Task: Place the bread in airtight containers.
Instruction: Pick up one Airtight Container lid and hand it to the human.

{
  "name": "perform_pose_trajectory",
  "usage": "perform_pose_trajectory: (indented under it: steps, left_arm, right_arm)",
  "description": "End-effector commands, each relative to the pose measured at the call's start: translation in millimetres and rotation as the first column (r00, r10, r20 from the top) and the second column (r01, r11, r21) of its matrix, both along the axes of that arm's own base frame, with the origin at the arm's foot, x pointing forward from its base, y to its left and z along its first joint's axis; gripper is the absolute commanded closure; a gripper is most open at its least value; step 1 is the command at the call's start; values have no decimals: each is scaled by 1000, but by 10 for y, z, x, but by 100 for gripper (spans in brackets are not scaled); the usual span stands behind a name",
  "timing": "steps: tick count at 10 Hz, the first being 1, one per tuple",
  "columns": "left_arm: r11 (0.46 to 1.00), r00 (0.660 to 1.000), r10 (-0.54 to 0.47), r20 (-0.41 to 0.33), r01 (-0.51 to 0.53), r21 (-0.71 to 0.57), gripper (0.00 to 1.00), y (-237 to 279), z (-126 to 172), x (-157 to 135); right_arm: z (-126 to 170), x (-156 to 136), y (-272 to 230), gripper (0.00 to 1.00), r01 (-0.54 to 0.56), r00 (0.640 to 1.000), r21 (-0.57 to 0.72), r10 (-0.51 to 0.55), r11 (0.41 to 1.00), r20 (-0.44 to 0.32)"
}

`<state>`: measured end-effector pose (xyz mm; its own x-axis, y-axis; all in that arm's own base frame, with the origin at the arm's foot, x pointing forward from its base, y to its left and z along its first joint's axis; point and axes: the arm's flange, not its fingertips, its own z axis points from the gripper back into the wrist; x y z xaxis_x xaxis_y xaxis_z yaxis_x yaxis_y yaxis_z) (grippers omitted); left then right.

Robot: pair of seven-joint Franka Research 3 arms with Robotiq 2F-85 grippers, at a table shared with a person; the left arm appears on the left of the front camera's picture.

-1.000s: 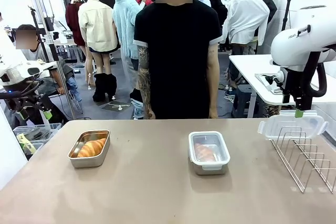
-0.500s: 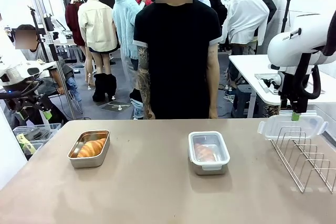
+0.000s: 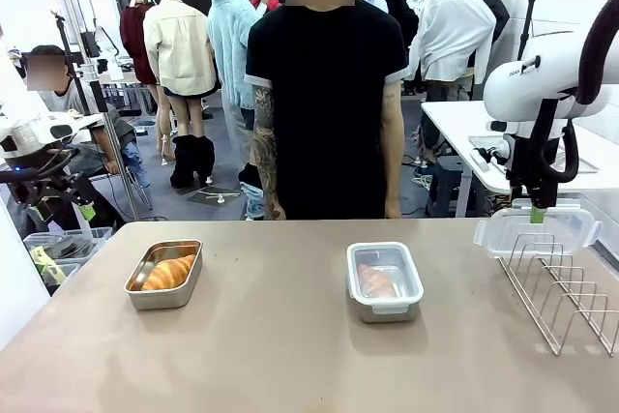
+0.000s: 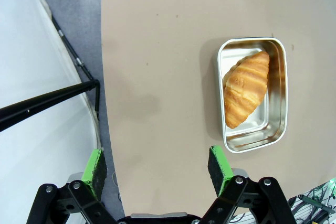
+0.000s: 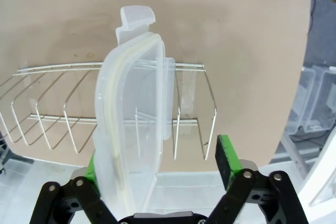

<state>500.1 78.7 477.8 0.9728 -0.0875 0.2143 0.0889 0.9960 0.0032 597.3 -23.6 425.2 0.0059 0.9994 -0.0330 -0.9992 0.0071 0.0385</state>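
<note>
Croissant (image 3: 167, 273) number one lies in the open tin (image 3: 164, 275) on the table's (image 3: 290, 355) left side, and the left gripper (image 4: 157, 163) hangs above the table edge beside it, jaws spread wide and touching nothing. Near the middle, in front of the person (image 3: 326, 84), the second croissant (image 3: 379, 280) sits in the other tin (image 3: 385, 281) under its closed lid. At the right, the right gripper (image 5: 157, 166) stands with jaws wide around the spare lid (image 5: 134, 119) propped on the wire rack (image 5: 63, 119), its left pad against the lid's rim, the other pad apart from it.
</note>
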Motion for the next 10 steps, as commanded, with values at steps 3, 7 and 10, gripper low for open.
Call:
perform_pose_trajectory:
  steps: [3, 7, 10]
  left_arm:
    - [1000, 1000, 20, 11, -20, 23, 0, -1, 3, -6]
    - [1000, 1000, 20, 11, -20, 23, 0, -1, 3, -6]
    - [1000, 1000, 20, 11, -20, 23, 0, -1, 3, -6]
  right_arm:
    - [51, 24, 21, 64, 7, 999, 34, -5, 999, -38]
    - [91, -11, 59, 100, 11, 999, 32, -10, 999, -38]
    - [145, -64, 162, 100, 45, 998, -1, -45, 999, -36]
